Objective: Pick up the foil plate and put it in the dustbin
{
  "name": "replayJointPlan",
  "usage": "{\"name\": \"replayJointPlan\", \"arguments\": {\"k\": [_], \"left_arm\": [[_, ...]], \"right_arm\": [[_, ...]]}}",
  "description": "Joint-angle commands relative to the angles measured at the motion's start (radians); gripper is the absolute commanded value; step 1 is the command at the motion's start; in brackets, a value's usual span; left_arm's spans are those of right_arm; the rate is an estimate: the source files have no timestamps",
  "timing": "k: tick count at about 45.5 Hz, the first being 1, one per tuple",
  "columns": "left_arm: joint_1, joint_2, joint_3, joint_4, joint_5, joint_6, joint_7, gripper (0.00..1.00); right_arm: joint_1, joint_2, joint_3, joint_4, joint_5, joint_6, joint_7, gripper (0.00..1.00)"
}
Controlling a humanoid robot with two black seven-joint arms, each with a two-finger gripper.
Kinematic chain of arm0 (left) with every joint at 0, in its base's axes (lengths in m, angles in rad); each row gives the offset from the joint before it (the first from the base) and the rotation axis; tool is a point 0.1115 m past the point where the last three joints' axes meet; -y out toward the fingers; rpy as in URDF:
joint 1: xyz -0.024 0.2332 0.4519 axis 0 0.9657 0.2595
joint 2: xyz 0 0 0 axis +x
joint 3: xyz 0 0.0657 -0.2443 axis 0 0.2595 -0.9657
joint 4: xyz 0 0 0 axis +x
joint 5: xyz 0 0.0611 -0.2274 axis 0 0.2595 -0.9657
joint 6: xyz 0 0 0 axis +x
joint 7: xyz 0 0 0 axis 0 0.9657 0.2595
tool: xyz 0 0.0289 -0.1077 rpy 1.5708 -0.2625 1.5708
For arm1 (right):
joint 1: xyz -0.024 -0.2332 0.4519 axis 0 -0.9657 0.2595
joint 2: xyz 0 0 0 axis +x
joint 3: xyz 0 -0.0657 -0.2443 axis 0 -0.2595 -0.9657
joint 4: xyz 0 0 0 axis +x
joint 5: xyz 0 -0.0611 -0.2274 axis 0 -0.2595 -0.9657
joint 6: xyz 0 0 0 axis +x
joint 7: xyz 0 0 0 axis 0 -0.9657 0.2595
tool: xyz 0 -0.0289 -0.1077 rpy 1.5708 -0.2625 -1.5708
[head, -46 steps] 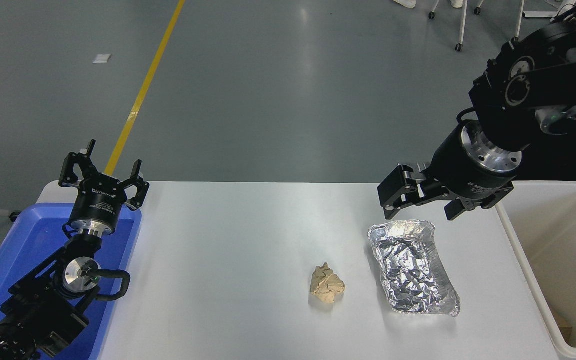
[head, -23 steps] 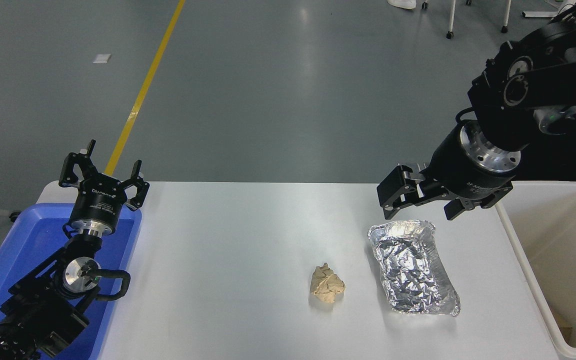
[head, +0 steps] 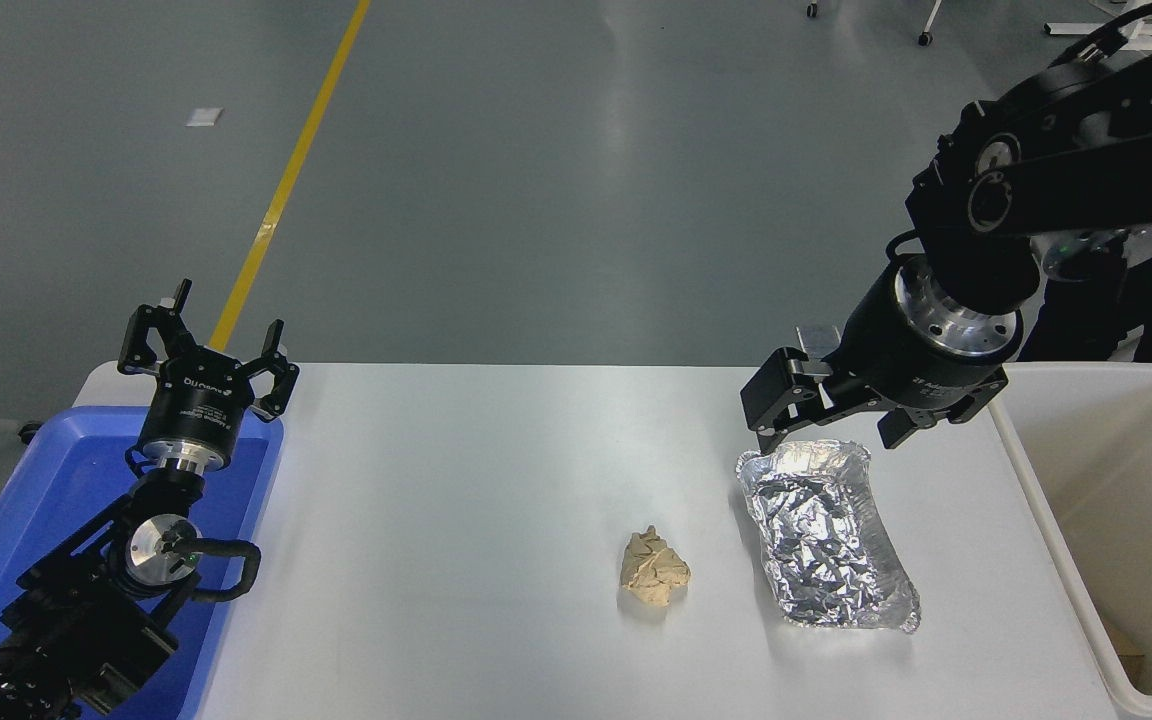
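Above the far end of the foil plate, my right hand is hovering with its fingers spread wide and pointing down, gripping nothing. One finger is hanging just past the plate's far left corner and the other near its far right corner; the right one is clear of the rim, but I cannot tell whether the left one is touching it.

The plate is lying flat on the white surface, crinkled and shiny, not lifted at all. So I am judging the task as barely begun: the descent, the grasp, the lift, the carry and the drop are all left to do.

Just to the right of the plate, the cream dustbin is standing open beside the surface's edge, a short carry away. A small crumpled tan paper wad is sitting near the plate's left side, apart from it. My left hand is resting parked at the lower left, spread open over the blue bin.
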Motion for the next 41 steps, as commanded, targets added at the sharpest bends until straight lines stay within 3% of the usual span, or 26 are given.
{"name": "replayJointPlan", "arguments": {"k": [1,41], "left_arm": [[0.000,0.000,0.000,0.000,0.000,0.000,0.000,0.98],[0.000,0.000,0.000,0.000,0.002,-0.001,0.002,0.98]], "right_arm": [[-0.047,-0.045,0.003,-0.021,-0.013,0.001,-0.001,1.00],[-0.098,-0.062,-0.063,-0.108,0.001,0.011,0.000,1.00]]}}
